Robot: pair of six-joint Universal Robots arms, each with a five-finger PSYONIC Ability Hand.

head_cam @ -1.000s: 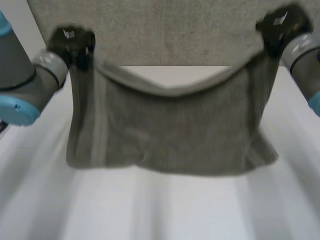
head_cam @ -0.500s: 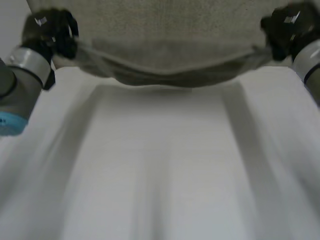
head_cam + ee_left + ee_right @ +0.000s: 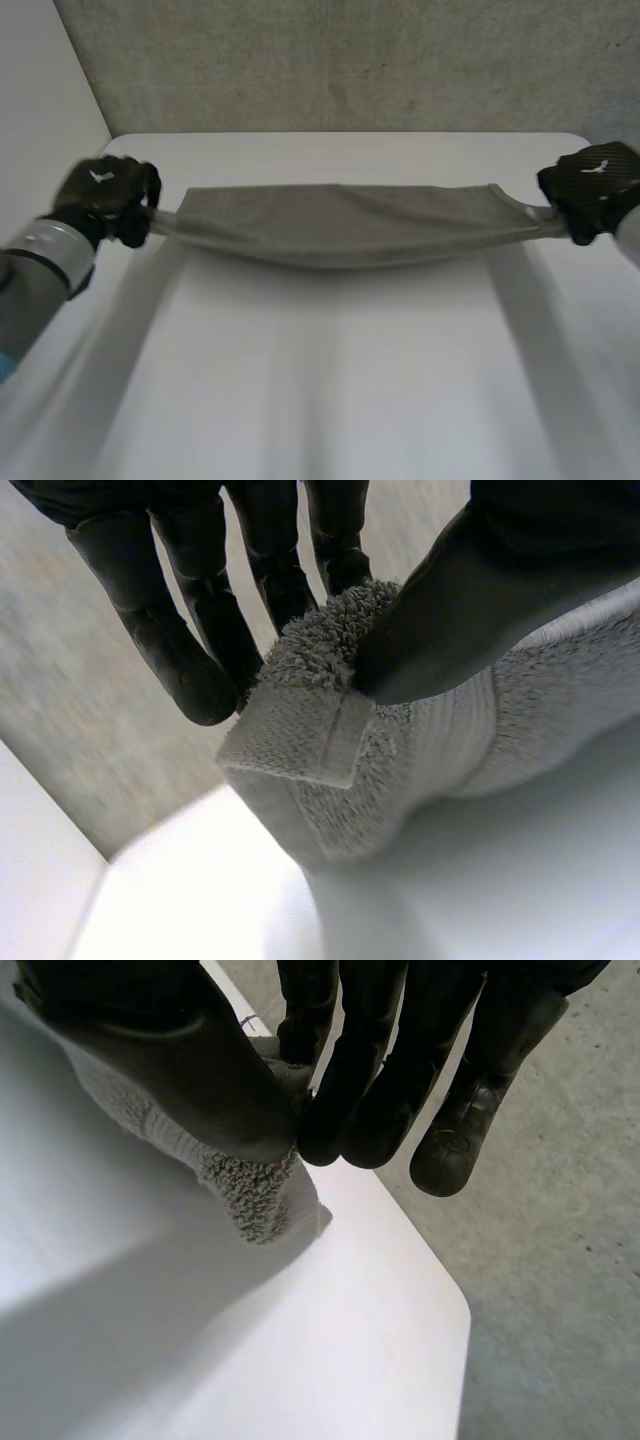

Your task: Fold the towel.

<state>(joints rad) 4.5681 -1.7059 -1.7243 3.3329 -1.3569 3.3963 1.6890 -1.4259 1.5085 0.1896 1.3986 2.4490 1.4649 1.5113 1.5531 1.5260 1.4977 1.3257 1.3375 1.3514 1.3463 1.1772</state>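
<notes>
Grey towel (image 3: 340, 225), hanging high a second ago, is now stretching low over the desk (image 3: 330, 400) for laying flat, while your left hand (image 3: 100, 195) and right hand (image 3: 590, 188) are pinching its corners between fingers (image 3: 195, 640) and thumb.

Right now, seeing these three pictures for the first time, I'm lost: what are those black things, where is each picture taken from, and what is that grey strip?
The black things are the machine's two hands, each at the end of an arm. The wide picture comes from a camera between and behind the arms, looking down at a white table. In it, the left hand and the right hand each pinch one end of a grey towel. The towel is stretched between them and sags in the middle. The other two pictures come from cameras on the wrists, each looking along its own hand's palm. In both close-ups a thumb presses the fluffy cloth against the fingers, so both hands have a firm hold on it.
</notes>
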